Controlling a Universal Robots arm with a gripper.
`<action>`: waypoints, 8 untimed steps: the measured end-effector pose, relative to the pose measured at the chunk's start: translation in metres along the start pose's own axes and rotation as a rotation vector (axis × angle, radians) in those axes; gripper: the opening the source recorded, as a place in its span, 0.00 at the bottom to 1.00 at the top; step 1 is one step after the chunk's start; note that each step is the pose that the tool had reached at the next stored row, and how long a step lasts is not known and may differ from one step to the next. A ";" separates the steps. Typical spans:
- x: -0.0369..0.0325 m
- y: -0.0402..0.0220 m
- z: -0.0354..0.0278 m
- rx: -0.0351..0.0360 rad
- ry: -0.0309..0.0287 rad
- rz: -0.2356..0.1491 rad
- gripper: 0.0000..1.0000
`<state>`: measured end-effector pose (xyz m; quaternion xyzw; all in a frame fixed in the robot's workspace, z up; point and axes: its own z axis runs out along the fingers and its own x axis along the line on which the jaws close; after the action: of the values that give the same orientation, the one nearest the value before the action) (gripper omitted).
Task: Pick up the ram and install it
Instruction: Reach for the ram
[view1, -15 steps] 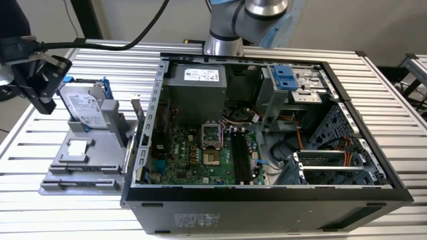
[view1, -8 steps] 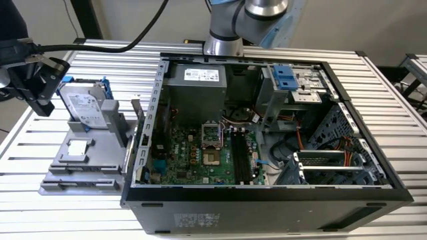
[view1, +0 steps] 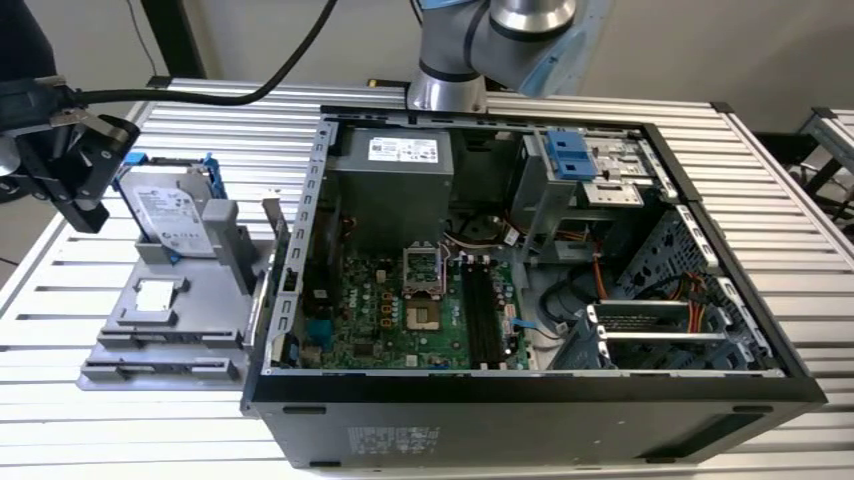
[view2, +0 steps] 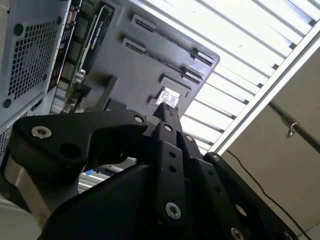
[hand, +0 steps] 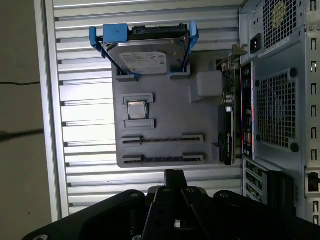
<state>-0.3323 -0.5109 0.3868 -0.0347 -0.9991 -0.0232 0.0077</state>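
A: How far along are you?
B: Only at the start. Your end effector (hand: 174, 175) hangs empty and closed. The ram (hand: 162, 159) stands in the grey holder (hand: 165, 115) ahead of it, not touched, not installed.

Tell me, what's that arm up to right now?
Pincer hovering near the tray, touching nothing. Ram on edge in tray slot, untouched. Hard drive at the tray's far end, not in the way.

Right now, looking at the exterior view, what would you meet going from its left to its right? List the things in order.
gripper → hard drive in its blue frame → green motherboard → long black slots → blue drive-bay latch
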 end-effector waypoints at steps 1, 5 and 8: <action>0.0000 0.0000 0.0000 0.0000 0.0000 0.000 0.00; 0.0003 0.0001 0.0000 0.0008 0.0019 -0.042 0.00; 0.0003 0.0001 0.0000 0.0017 0.0044 -0.095 0.00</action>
<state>-0.3326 -0.5108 0.3868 0.0130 -0.9996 -0.0228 0.0088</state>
